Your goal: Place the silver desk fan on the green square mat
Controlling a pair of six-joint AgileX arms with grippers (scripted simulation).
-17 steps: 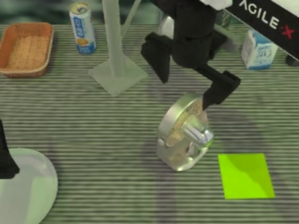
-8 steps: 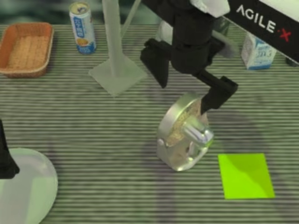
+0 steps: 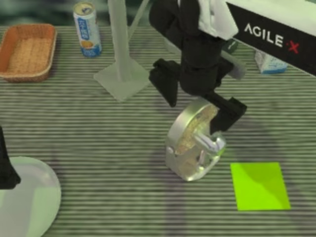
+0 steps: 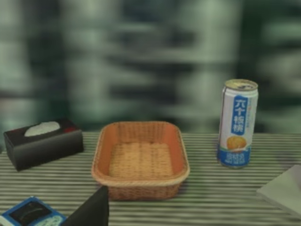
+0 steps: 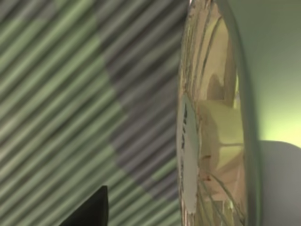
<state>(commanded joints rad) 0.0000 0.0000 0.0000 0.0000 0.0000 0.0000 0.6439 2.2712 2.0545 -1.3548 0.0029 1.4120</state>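
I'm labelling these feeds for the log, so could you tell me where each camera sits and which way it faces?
Top view: above the table, looking down on the silver desk fan, green square mat and the open right gripper.
Left wrist view: low on the parked left arm, facing the basket and can; a dark fingertip shows.
Right wrist view: close beside the fan.
Top and right wrist views share the fan.

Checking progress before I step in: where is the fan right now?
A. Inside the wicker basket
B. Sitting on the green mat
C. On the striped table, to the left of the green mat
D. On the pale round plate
C: in the top view the fan stands on the striped table, clear of the green mat to its right, with the right gripper open over it.
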